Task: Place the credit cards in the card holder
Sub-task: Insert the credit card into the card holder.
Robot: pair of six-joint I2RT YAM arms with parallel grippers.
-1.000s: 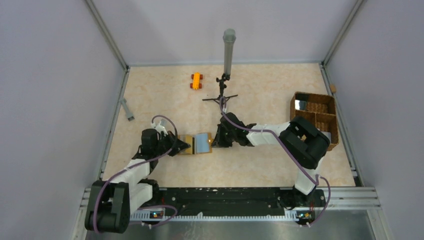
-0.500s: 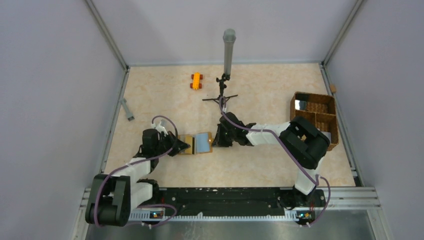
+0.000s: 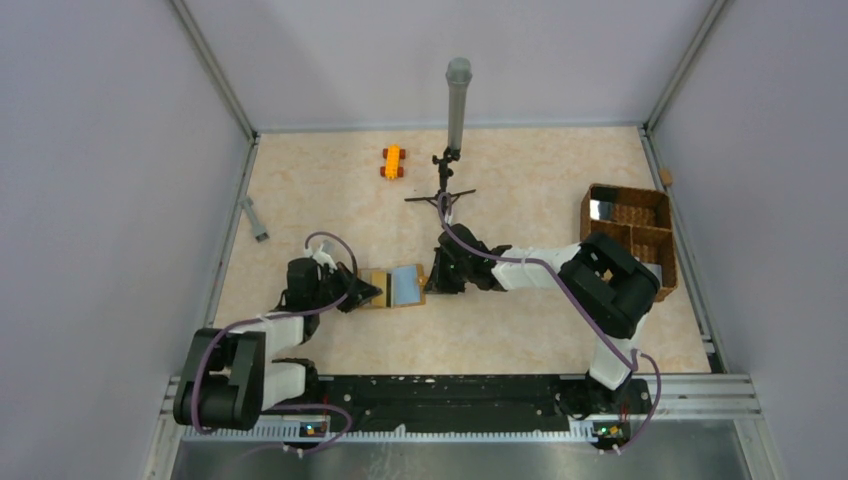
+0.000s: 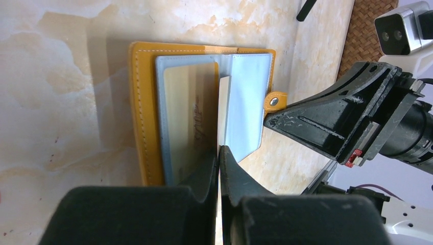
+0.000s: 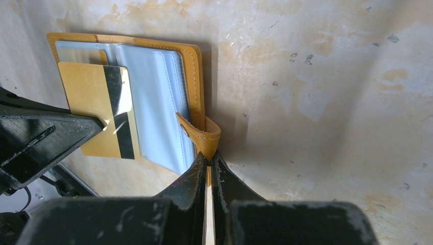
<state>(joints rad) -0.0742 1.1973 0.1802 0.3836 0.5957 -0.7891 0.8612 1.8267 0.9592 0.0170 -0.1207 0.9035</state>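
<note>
Lying open near the middle of the table (image 3: 540, 180), the wallet (image 3: 410, 285) shows its inside upward: an orange cover, with pale clear sleeves on both pages. One gripper is at each side of it.

The left gripper (image 4: 219, 153) is at the left side, and its jaws are pressed together on a card (image 5: 94, 97). The card has a gold face with a black stripe. It is held over the left page of the wallet, tilted up on its edge, so the left wrist view sees it only as a thin pale line going away from the fingertips. Its lower edge is down at the sleeves, but I cannot tell if it is inside a pocket. The left page also looks gold behind its sleeve. I cannot tell whether this is a second card or only a reflection.

The right gripper (image 5: 207, 161) is at the right side. Its jaws are narrow, closed on the snap tab at the right edge of the wallet cover; the tab (image 5: 196, 133) curls up above the fingertips.

Well apart from the wallet, a small orange car (image 3: 393, 161) stands near the far edge. To the right of it is a grey tube (image 3: 457, 100) on a black stand (image 3: 440, 194). A basket (image 3: 588, 215) sits at the right side, partly hidden by the right arm. Something shiny lies in its far left compartment.
</note>
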